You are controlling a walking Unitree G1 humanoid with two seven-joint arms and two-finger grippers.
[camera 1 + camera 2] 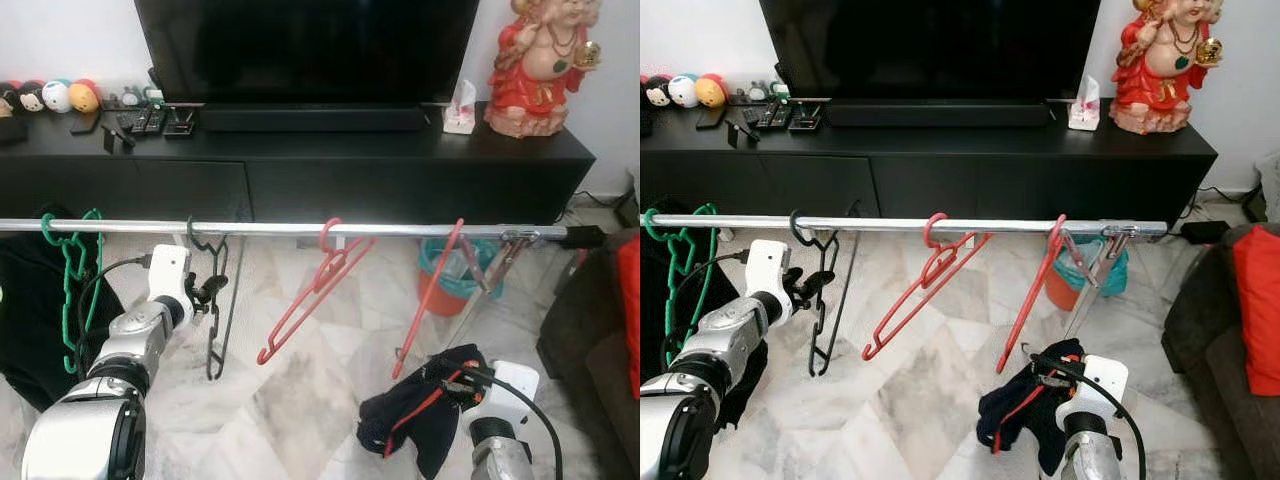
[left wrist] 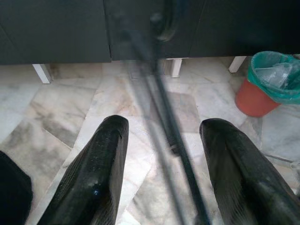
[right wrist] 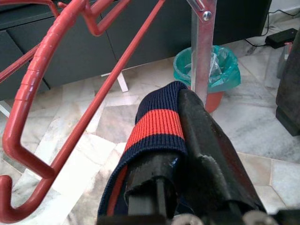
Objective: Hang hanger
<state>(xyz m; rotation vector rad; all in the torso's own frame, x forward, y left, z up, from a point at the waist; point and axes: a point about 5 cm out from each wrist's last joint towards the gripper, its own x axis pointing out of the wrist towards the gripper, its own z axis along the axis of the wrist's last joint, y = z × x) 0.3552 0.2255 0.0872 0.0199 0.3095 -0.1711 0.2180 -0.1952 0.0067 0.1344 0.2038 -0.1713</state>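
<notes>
A long silver rail (image 1: 300, 229) runs across the room in front of a black TV counter (image 1: 300, 160). Four hangers are on it. A green hanger (image 1: 72, 262) hangs far off to the left of the left end effector (image 1: 207, 291). A black hanger (image 1: 215, 300) hangs right at the left end effector. Its hook is already over the rail.

The left end effector is open wide. In the left wrist view, the two black fingers (image 2: 93, 178) are spread apart and the thin black hanger bar runs down between them. I think the fingers are not squeezing it, but the bar is blurry, so I cannot be sure if they touch it.

To the right of the left end effector hang a red hanger (image 1: 320, 280) and another red hanger (image 1: 430, 295).

The right end effector (image 3: 183, 154) is low down, below the second red hanger. It is shut on a dark blue garment with an orange stripe (image 3: 157, 129).

The black hanger looks hung now. What is left is to pull the left arm away without knocking it off.
</notes>
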